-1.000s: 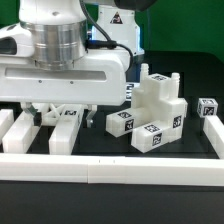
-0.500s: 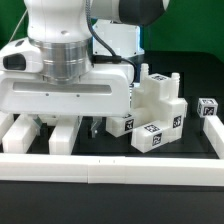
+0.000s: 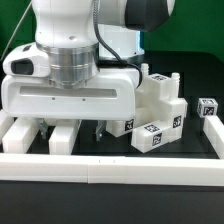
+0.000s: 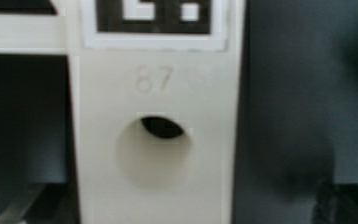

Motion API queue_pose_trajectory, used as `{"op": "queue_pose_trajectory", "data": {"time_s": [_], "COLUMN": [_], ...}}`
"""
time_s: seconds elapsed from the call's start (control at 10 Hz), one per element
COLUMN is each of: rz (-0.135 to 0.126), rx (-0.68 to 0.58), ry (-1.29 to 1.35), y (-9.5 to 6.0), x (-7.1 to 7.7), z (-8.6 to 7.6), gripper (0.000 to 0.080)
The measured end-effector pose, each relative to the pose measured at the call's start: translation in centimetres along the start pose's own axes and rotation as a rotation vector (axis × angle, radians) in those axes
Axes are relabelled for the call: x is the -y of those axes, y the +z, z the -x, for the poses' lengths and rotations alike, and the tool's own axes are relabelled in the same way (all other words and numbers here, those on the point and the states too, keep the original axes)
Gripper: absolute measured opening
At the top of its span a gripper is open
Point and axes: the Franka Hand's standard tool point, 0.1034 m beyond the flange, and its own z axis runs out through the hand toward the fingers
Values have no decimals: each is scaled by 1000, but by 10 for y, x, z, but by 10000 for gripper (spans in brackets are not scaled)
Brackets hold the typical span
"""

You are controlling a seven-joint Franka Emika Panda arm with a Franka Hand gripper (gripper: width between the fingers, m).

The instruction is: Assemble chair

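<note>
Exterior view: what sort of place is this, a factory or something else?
Probably a robotics lab bench rather than a factory: a robot arm hangs over a black table fenced by a white rail, and the loose white chair parts carry black-and-white square tags, likely for camera tracking.

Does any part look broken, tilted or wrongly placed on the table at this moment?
Nothing stands out. The white chair pieces lie whole inside the border rail, and the block with a hole in the wrist view shows no crack.
</note>
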Motion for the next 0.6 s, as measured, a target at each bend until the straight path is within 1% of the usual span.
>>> {"op": "queue_pose_trajectory", "data": {"time_s": [0.1, 0.2, 0.3, 0.6], "rz": [1, 3, 3, 0], "rx": [1, 1, -1, -1], "ry": [1, 5, 8, 11], "y": [0, 0, -1, -4], "x": [-3, -6, -8, -8], "z": [0, 1, 0, -2], "gripper": [525, 342, 284, 284]}}
